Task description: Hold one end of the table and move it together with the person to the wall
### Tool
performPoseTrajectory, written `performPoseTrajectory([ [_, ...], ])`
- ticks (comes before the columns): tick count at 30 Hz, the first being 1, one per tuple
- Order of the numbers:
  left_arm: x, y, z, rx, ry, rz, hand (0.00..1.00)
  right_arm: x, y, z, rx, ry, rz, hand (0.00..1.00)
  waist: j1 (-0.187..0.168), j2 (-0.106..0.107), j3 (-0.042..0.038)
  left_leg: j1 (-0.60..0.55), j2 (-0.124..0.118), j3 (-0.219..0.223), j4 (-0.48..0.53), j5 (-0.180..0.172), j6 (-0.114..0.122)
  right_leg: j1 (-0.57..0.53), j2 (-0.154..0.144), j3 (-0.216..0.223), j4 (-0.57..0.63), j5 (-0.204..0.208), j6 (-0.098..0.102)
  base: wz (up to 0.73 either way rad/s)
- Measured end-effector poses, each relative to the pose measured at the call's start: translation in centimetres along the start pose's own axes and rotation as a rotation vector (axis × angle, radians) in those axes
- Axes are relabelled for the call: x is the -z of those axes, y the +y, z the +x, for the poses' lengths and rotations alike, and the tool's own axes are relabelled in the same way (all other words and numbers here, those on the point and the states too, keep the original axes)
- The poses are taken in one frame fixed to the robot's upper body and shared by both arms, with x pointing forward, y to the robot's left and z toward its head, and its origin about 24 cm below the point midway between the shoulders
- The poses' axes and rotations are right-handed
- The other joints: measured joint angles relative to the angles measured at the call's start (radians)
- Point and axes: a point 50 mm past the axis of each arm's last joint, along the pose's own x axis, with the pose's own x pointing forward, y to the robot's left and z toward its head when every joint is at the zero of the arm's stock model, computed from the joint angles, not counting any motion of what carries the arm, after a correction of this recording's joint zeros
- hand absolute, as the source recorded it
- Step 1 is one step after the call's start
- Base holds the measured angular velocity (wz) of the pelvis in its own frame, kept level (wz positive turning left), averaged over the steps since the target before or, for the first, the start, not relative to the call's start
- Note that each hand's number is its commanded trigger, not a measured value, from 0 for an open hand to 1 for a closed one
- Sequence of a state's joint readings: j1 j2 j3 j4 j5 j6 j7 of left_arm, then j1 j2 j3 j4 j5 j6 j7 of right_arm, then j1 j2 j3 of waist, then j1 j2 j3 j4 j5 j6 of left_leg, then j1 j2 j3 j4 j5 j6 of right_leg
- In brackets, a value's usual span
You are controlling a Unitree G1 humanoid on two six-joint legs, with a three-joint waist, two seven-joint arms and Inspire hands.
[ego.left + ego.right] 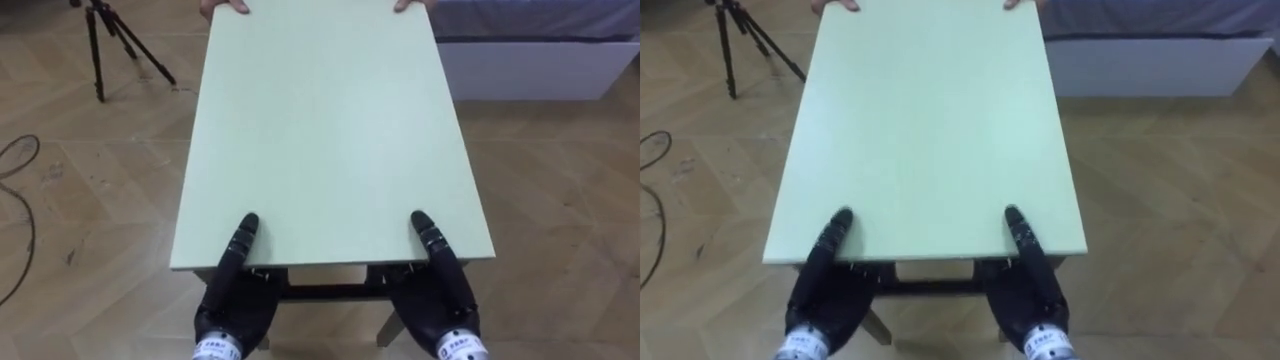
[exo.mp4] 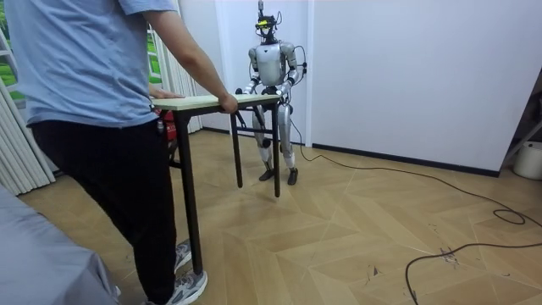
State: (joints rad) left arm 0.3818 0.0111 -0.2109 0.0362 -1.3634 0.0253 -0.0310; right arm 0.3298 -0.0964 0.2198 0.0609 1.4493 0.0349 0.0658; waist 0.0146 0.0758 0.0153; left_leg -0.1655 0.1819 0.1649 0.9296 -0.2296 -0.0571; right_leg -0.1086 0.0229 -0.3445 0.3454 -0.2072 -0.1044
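A pale green rectangular table (image 1: 330,130) stretches away from me. My left hand (image 1: 235,300) and right hand (image 1: 440,300) clamp its near edge, each with the thumb on top and the palm underneath; the fingers are hidden below the top. At the far edge, the person's hands (image 1: 225,6) hold both corners. In the room view the person (image 2: 85,127) stands at the near end, gripping the table (image 2: 212,102), while I stand at the far end by the white wall.
A black tripod (image 1: 110,40) stands on the wooden floor to the far left. A grey and white bed (image 1: 530,50) lies to the far right. A dark cable (image 1: 15,170) loops along the left side, and more cables (image 2: 440,254) cross the floor.
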Motion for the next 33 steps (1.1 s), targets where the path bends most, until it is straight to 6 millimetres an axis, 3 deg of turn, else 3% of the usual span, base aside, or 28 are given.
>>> performPoseTrajectory([
  [1, -0.3, -0.2, 0.2, 0.009, -0.001, 0.013, 1.0, 0.0, 0.1, 0.1, -0.005, 0.0, -0.001, 1.0, -0.02, -0.006, 0.0073, 0.038, -0.01, 0.001, -0.076, -0.05, -0.01, -0.022, -0.01, -0.02, 0.023, -0.002, -0.003, 0.53],
  [3, -0.4, -0.3, 0.3, 0.015, -0.003, 0.022, 1.0, 0.0, 0.3, 0.1, -0.013, -0.002, -0.007, 1.0, -0.04, -0.014, 0.0098, 0.085, -0.025, 0.026, -0.217, -0.113, -0.019, -0.05, -0.021, -0.04, 0.031, 0.001, -0.005, 0.36],
  [4, -0.4, -0.5, 0.5, 0.021, -0.001, 0.02, 1.0, -0.1, 0.4, 0.2, -0.019, -0.009, -0.01, 1.0, -0.053, -0.006, 0.0093, 0.11, -0.026, 0.037, -0.295, -0.15, -0.016, -0.065, -0.025, -0.056, 0.036, 0.005, -0.006, 0.31],
  [7, -0.5, -1.0, 0.9, 0.042, 0.004, 0.031, 1.0, -0.4, 0.6, 0.3, -0.027, -0.023, -0.006, 1.0, -0.09, -0.002, 0.009, 0.127, -0.035, 0.05, -0.436, -0.187, 0.003, -0.099, -0.036, -0.095, 0.047, 0.019, -0.002, 0.41],
  [9, -0.4, -1.4, 1.2, 0.056, 0.013, 0.036, 1.0, -0.8, 0.7, 0.4, -0.036, -0.036, -0.006, 1.0, -0.093, 0.001, 0.0095, 0.126, -0.056, 0.051, -0.484, -0.181, 0.013, -0.123, -0.052, -0.099, 0.049, 0.04, 0.001, 0.18],
  [10, -0.3, -1.4, 1.2, 0.058, 0.014, 0.036, 1.0, -0.9, 0.8, 0.4, -0.04, -0.038, -0.007, 1.0, -0.088, 0.002, 0.0092, 0.127, -0.073, 0.052, -0.515, -0.166, 0.041, -0.135, -0.062, -0.091, 0.045, 0.058, 0.004, -0.04],
  [12, -0.3, -1.3, 1.2, 0.055, 0.015, 0.036, 1.0, -0.9, 0.7, 0.3, -0.041, -0.037, -0.012, 1.0, -0.073, 0.004, 0.0095, 0.144, -0.095, 0.055, -0.555, -0.147, 0.069, -0.142, -0.068, -0.072, 0.03, 0.088, 0.006, -0.25],
  [14, -0.1, -1.1, 1.3, 0.045, 0.016, 0.031, 1.0, -0.9, 0.5, 0.3, -0.032, -0.035, -0.01, 1.0, -0.062, 0.002, 0.01, 0.154, -0.129, 0.059, -0.585, -0.123, 0.092, -0.154, -0.091, -0.05, 0.035, 0.113, 0.014, -0.23],
  [17, 0.0, -0.9, 1.2, 0.038, 0.02, 0.014, 1.0, -0.9, 0.5, 0.3, -0.032, -0.031, -0.011, 1.0, -0.058, -0.002, 0.0101, 0.143, -0.161, 0.081, -0.592, -0.1, 0.113, -0.18, -0.111, -0.021, 0.034, 0.153, 0.02, -0.22],
  [20, -0.2, -1.1, 1.4, 0.046, 0.018, 0.015, 1.0, -1.1, 0.8, 0.6, -0.044, -0.02, -0.013, 1.0, -0.06, -0.014, 0.009, 0.088, -0.186, 0.108, -0.593, -0.062, 0.15, -0.235, -0.129, 0.019, 0.013, 0.253, 0.059, -0.16],
  [21, -0.2, -1.2, 1.4, 0.05, 0.018, 0.017, 1.0, -1.1, 0.8, 0.6, -0.045, -0.018, -0.006, 1.0, -0.059, -0.025, 0.0092, 0.063, -0.188, 0.12, -0.596, -0.044, 0.168, -0.245, -0.13, 0.057, -0.006, 0.288, 0.107, 0.15],
  [22, -0.3, -1.2, 1.5, 0.051, 0.025, 0.027, 1.0, -0.9, 0.7, 0.4, -0.038, -0.022, 0.009, 1.0, -0.067, -0.036, 0.0074, 0.048, -0.186, 0.159, -0.593, -0.036, 0.182, -0.264, -0.156, 0.086, 0.083, 0.247, 0.151, 0.34],
  [23, -0.2, -1.2, 1.6, 0.048, 0.036, 0.032, 1.0, -0.9, 0.4, 0.2, -0.029, -0.029, 0.016, 1.0, -0.073, -0.042, 0.0059, 0.047, -0.187, 0.17, -0.594, -0.033, 0.188, -0.27, -0.181, 0.085, 0.166, 0.205, 0.158, 0.56],
  [24, -0.1, -1.0, 1.6, 0.039, 0.052, 0.041, 1.0, -0.8, 0.0, -0.2, -0.011, -0.035, 0.027, 1.0, -0.081, -0.056, 0.0004, 0.053, -0.194, 0.195, -0.599, -0.026, 0.2, -0.275, -0.238, 0.091, 0.358, 0.126, 0.16, 0.37],
  [25, -0.1, -0.8, 1.4, 0.03, 0.057, 0.045, 1.0, -0.7, -0.3, -0.5, 0.002, -0.033, 0.03, 1.0, -0.077, -0.066, -0.002, 0.054, -0.203, 0.208, -0.598, -0.021, 0.208, -0.255, -0.282, 0.115, 0.511, 0.076, 0.179, 0.06],
  [26, 0.0, -0.6, 1.2, 0.023, 0.057, 0.041, 1.0, -0.7, -0.4, -0.5, 0.005, -0.028, 0.032, 1.0, -0.064, -0.069, -0.001, 0.052, -0.21, 0.218, -0.596, -0.016, 0.216, -0.221, -0.305, 0.148, 0.604, 0.045, 0.194, -0.2],
  [29, 0.1, -0.6, 1.2, 0.024, 0.054, 0.036, 1.0, -0.8, -0.3, -0.5, 0.001, -0.026, 0.029, 1.0, -0.036, -0.073, -0.0006, 0.027, -0.215, 0.252, -0.59, -0.005, 0.23, -0.114, -0.341, 0.167, 0.658, 0.012, 0.202, -0.33],
  [31, 0.0, -0.8, 1.2, 0.036, 0.049, 0.037, 1.0, -0.7, -0.1, -0.4, -0.008, -0.023, 0.032, 1.0, -0.005, -0.085, -0.0025, -0.011, -0.215, 0.275, -0.588, 0.016, 0.237, 0.006, -0.326, 0.175, 0.548, -0.011, 0.218, -0.29],
  [33, -0.3, -1.3, 1.1, 0.056, 0.042, 0.039, 1.0, -0.7, 0.3, -0.4, -0.026, -0.025, 0.033, 1.0, 0.016, -0.103, -0.0013, -0.049, -0.214, 0.301, -0.587, 0.037, 0.241, 0.073, -0.307, 0.177, 0.402, -0.03, 0.218, -0.28],
])
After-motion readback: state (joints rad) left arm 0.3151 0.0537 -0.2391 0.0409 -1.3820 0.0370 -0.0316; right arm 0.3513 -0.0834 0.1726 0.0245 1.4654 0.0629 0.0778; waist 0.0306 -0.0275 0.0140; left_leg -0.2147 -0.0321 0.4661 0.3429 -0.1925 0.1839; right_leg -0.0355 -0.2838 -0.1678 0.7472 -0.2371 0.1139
